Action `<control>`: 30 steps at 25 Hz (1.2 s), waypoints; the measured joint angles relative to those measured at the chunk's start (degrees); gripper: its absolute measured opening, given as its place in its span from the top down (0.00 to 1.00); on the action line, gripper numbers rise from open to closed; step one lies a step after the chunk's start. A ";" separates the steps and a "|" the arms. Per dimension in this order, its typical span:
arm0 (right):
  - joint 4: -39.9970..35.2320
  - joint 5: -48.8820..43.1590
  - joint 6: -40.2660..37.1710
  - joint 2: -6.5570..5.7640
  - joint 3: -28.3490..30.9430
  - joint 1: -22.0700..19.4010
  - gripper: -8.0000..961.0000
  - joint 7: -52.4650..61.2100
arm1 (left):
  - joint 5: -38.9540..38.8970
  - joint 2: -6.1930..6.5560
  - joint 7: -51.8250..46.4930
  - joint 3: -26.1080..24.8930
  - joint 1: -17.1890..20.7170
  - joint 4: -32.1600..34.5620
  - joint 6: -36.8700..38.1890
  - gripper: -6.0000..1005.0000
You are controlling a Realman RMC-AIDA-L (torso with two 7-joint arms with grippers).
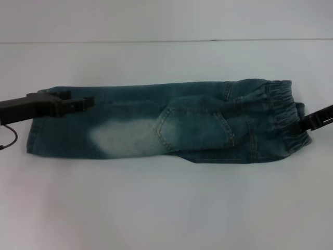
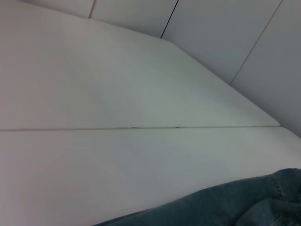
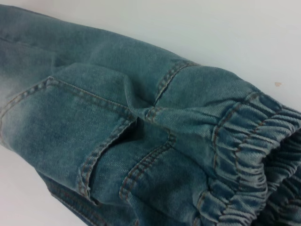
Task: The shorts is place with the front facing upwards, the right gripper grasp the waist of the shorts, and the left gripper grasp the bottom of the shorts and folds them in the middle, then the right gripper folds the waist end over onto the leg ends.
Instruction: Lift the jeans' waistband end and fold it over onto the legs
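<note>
The blue-green denim shorts [image 1: 171,122] lie across the white table, folded lengthwise into a long strip with a stitched pocket on top. The ruched waist [image 1: 281,112] is at the right end and the bottom [image 1: 35,130], with a pale faded patch nearby, is at the left. My left gripper [image 1: 86,102] reaches in from the left over the far corner of the leg end. My right gripper [image 1: 306,125] is against the waistband's outer edge. In the right wrist view the waist [image 3: 244,155] and a pocket seam fill the picture. The left wrist view catches only an edge of the shorts [image 2: 225,207].
The white table [image 1: 166,208] extends on all sides of the shorts, with a thin seam line [image 1: 156,40] running across it at the back. A thin dark cable [image 1: 11,136] hangs off the left arm near the table's left edge.
</note>
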 joint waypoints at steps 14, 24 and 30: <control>-5.99 4.65 -6.77 -2.09 0.60 1.37 0.89 2.57 | -8.69 -5.35 22.66 0.44 -1.84 -9.14 -11.23 0.42; -8.42 6.28 -8.70 -2.06 0.75 3.75 0.90 5.05 | -44.49 -5.86 73.58 -1.40 -4.10 -33.52 -12.94 0.67; -9.82 7.78 -11.04 -1.56 1.34 5.98 0.90 6.22 | -51.28 -5.89 112.96 -14.29 -6.82 -50.39 -14.59 0.87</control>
